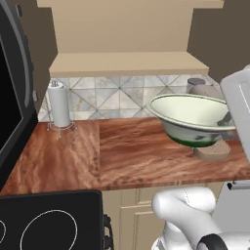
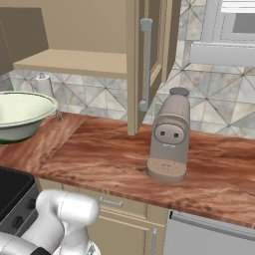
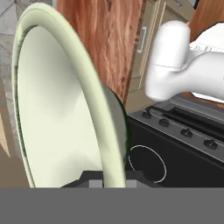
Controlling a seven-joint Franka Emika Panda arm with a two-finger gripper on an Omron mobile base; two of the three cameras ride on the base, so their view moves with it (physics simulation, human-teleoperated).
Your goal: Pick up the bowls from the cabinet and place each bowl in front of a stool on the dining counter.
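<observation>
A wide bowl (image 1: 193,117), pale green inside and out with a dark green bottom, hangs just above the wood-grain kitchen counter (image 1: 122,156), level with its opening up. My gripper (image 1: 226,119) is shut on its right rim. In the hand view the bowl (image 3: 57,109) stands edge-on, its rim pinched at the gripper (image 3: 111,180). In the right base view the bowl (image 2: 20,117) is at the far left. Above it the tan cabinet stands open, with a bare shelf (image 1: 127,63) and the door (image 2: 149,64) swung out. The stool and the dining counter are out of view.
A paper towel roll (image 1: 59,105) stands at the back left of the counter. A tan coffee machine (image 2: 169,139) sits right of the bowl. A black stove (image 1: 49,219) lies at the lower left, with a dark appliance (image 1: 12,97) above it.
</observation>
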